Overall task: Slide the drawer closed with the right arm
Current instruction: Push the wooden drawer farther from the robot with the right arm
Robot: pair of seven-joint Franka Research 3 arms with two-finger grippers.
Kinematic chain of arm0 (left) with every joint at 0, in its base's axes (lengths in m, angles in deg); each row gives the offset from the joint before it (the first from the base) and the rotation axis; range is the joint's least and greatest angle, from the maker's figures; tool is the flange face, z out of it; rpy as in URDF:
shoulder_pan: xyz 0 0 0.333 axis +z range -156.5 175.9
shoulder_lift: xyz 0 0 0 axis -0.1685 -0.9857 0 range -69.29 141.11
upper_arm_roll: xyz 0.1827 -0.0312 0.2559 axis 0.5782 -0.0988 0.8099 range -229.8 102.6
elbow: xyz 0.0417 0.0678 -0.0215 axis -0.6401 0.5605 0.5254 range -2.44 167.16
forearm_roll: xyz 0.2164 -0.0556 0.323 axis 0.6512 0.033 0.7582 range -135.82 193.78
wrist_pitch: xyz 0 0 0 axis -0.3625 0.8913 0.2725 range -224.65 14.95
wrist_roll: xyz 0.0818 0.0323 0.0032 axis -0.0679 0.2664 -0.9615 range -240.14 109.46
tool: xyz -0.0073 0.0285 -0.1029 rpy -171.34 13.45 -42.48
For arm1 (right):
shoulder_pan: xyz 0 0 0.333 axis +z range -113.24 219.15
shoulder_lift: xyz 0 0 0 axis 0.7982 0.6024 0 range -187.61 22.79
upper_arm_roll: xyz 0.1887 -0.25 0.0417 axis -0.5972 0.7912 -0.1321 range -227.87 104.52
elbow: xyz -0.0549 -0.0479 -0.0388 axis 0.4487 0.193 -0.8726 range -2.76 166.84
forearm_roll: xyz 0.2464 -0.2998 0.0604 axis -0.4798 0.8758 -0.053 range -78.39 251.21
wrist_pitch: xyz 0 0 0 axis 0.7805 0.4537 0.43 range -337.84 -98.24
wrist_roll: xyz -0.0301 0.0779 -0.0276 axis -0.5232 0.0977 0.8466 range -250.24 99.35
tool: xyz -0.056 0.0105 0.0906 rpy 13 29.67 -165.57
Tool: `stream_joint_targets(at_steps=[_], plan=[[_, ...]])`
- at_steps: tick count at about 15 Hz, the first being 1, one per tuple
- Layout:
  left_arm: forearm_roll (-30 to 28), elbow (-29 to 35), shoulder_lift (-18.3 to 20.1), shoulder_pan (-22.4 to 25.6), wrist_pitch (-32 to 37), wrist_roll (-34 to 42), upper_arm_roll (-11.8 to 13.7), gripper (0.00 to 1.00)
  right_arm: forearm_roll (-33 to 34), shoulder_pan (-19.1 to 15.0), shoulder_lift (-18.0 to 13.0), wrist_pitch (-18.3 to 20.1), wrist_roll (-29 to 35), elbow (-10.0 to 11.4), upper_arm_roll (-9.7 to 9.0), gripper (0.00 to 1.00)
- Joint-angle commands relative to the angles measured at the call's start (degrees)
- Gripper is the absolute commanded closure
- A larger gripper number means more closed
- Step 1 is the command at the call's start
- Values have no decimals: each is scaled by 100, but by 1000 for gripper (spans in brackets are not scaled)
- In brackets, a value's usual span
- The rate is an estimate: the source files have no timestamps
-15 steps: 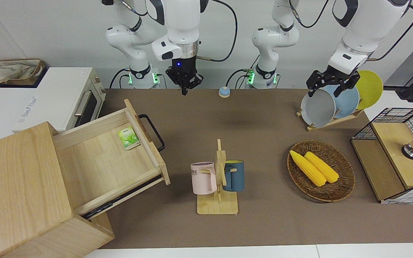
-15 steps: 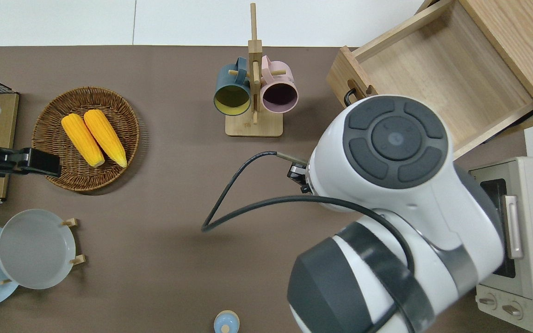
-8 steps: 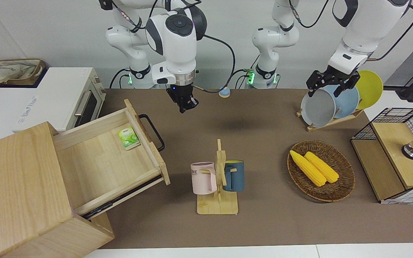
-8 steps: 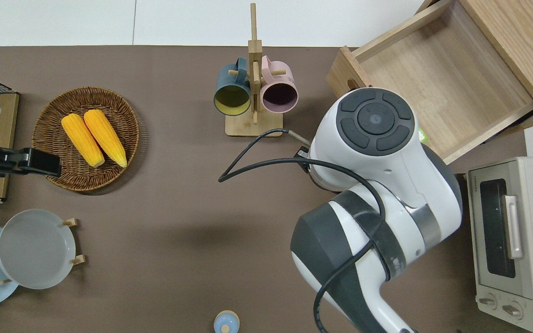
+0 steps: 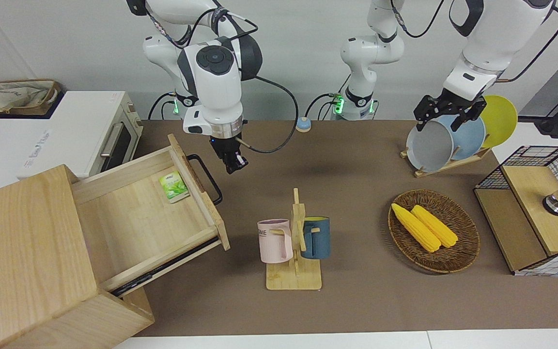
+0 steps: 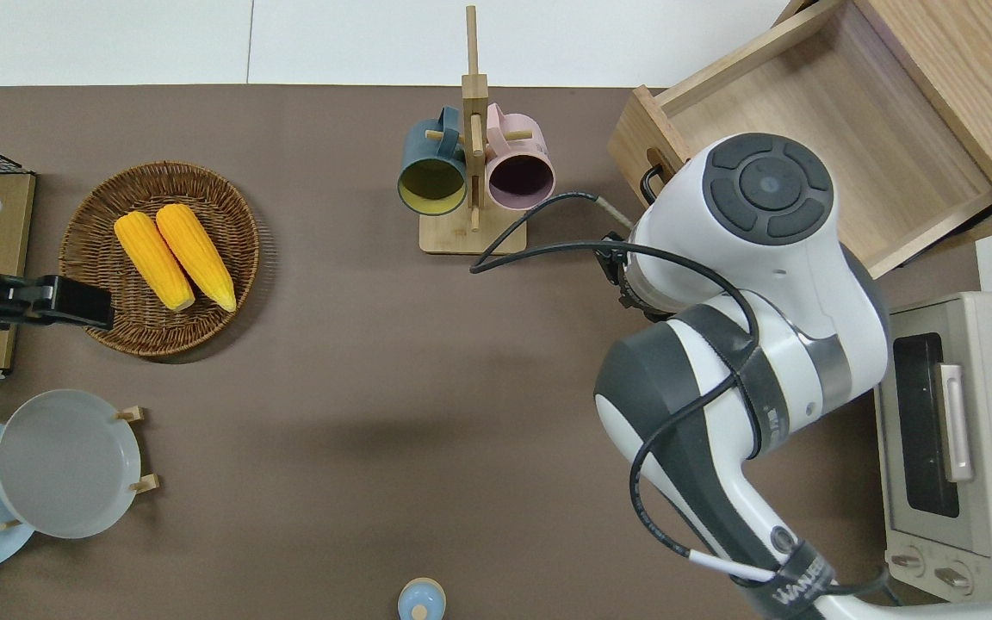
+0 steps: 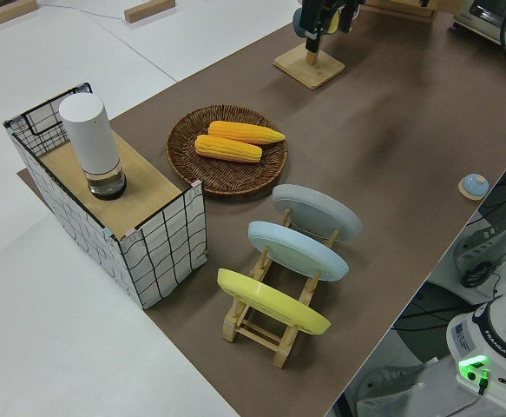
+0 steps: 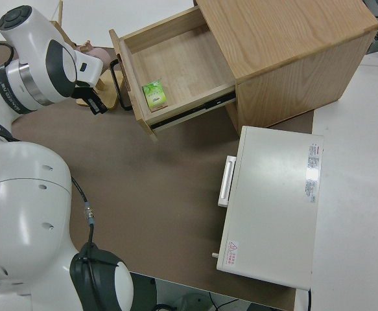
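The light-wood drawer (image 5: 148, 218) stands pulled out of its box cabinet (image 5: 22, 261), and its black bar handle (image 5: 206, 179) faces the table's middle. A green packet (image 5: 173, 186) lies in it. My right gripper (image 5: 233, 165) is shut and empty, pointing down just beside the handle's end that is nearer to the robots, apart from it. The right side view shows the gripper (image 8: 98, 103) close beside the handle (image 8: 117, 81) and the open drawer (image 8: 176, 71). In the overhead view the arm's wrist hides the gripper, next to the drawer's front (image 6: 642, 138). My left arm is parked, its gripper (image 5: 446, 116) open.
A wooden mug rack (image 5: 294, 271) with a pink and a blue mug stands near the drawer's front. A white oven (image 5: 114, 133) sits beside the cabinet, nearer to the robots. A basket of corn (image 5: 434, 230), a plate rack (image 5: 446, 160) and a wire-mesh box (image 5: 535, 213) lie toward the left arm's end.
My right arm has swung down and away from the robots, and its gripper has come toward the drawer's handle. The drawer and the left arm have not moved.
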Motion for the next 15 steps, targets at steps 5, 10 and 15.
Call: stream_joint_targets(at_steps=[5, 10, 15], plan=[[98, -149, -65, 22, 113, 55, -37, 7, -6, -95, 205, -519, 201, 9, 275, 1000], [98, -140, -65, 22, 113, 55, -37, 7, 20, -323, 424, -793, 122, -131, 284, 1000], [98, -140, -65, 22, 113, 55, -37, 7, 29, -674, 530, -872, -219, -290, 284, 1000]])
